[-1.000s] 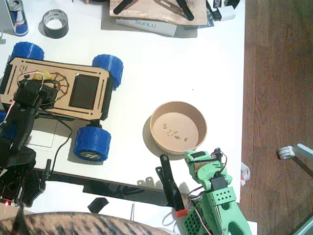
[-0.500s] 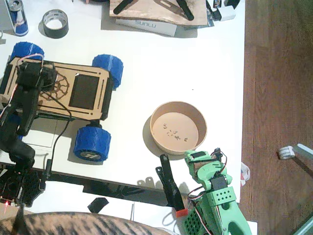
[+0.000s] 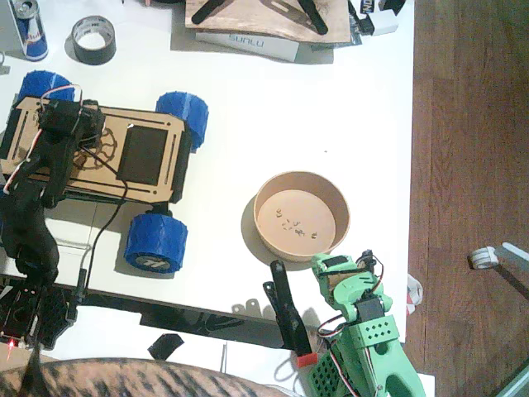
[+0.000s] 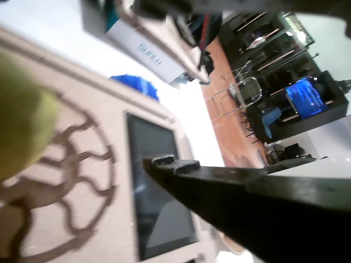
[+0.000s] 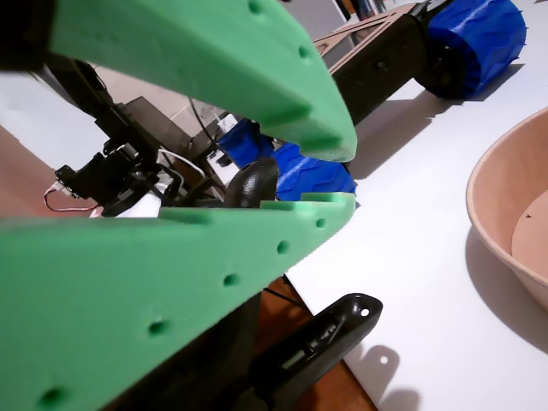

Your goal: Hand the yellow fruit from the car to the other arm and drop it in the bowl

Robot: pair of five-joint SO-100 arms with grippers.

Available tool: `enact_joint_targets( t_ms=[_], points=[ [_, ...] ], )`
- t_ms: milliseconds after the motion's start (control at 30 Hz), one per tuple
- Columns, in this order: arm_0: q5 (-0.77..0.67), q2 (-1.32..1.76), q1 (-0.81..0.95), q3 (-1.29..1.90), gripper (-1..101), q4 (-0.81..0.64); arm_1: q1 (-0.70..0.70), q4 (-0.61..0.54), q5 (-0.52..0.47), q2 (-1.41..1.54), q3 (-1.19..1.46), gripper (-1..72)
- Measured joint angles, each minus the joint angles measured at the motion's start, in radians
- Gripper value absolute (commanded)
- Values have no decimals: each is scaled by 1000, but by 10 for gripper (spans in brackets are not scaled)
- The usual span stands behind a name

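The car (image 3: 140, 153) stands at the table's left, a tan wooden deck with a black panel and blue wheels. My black left gripper (image 3: 77, 124) hangs over the engraved emblem at the deck's left end and is open. It hides the yellow fruit in the fixed view. In a wrist view the yellow fruit (image 4: 19, 120) fills the left edge, resting on the emblem, with one black finger (image 4: 230, 186) to its lower right. The bowl (image 3: 302, 175) sits right of centre, holding no fruit. The green right gripper (image 3: 329, 266) rests just below it, jaws nearly together (image 5: 342, 175) on nothing.
A black tape roll (image 3: 92, 39) and a can (image 3: 31, 29) stand at the back left, with a box and wooden board (image 3: 248, 41) at the back. A black tool with a red end (image 3: 288, 314) lies beside the green arm. The table's right edge runs past the bowl.
The black arm has reached forward and to the right over the car's deck, and its gripper now covers the fruit that showed a second ago. The green arm has stayed still.
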Motion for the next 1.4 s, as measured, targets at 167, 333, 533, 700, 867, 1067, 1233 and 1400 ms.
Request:
enact_joint_targets(
  t_ms=[167,333,533,700,867,1067,1233,1400],
  points=[
    [0,-67,-54,-2,409,-20,0,0,0,0,0,0],
    [0,-94,-107,-2,400,-25,0,0,0,0,0,0],
    [0,-123,-118,-3,394,-31,0,0,0,0,0,0],
    [0,-132,-129,-3,397,-37,0,0,0,0,0,0],
    [0,-132,-129,-3,386,-37,0,0,0,0,0,0],
    [0,-132,-129,-3,364,-37,0,0,0,0,0,0],
    [0,-152,-129,-3,90,-37,0,0,0,0,0,0],
    [0,-152,-129,-15,0,-38,0,0,0,0,0,0]
  ],
)
